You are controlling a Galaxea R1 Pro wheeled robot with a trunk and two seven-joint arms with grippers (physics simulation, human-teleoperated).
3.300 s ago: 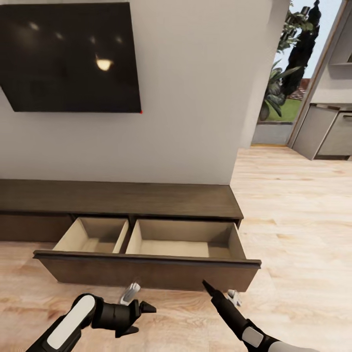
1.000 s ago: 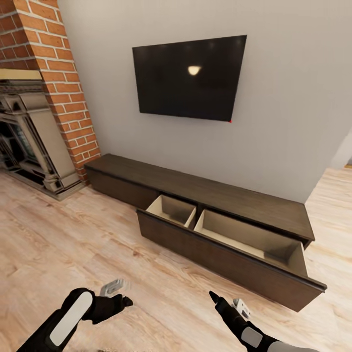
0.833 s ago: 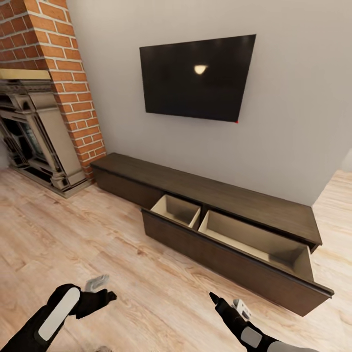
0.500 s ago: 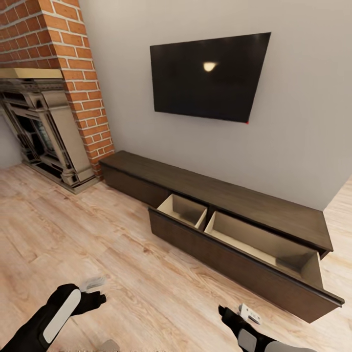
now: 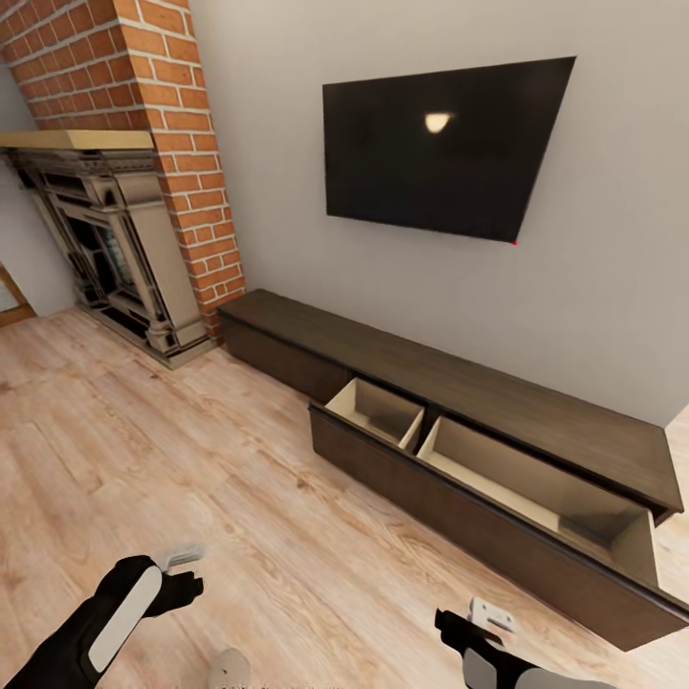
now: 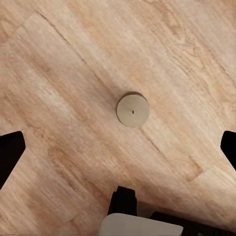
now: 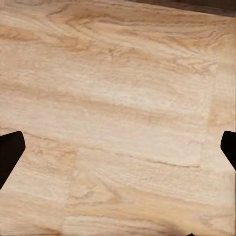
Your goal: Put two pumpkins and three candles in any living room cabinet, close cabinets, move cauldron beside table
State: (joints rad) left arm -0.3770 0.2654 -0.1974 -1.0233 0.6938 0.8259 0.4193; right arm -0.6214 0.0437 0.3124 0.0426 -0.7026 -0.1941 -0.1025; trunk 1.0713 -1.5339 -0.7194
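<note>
The long dark-brown cabinet runs along the wall, and its wide drawer is pulled out, showing two bare beige compartments. One stubby grey-beige candle stands on the wooden floor straight below my left gripper, which is open and apart from it. The same candle peeks in at the head view's lower edge, beside my left gripper. My right gripper hangs open over bare floor, low in the head view and in front of the drawer. The pumpkins, cauldron and table are out of view.
A black TV hangs on the grey wall above the cabinet. A brick chimney with an ornate fireplace stands to the left. Light wooden floor stretches wide between me and the cabinet.
The head view has swung left and pulled back, bringing the fireplace into sight. A candle now shows more clearly at the bottom edge.
</note>
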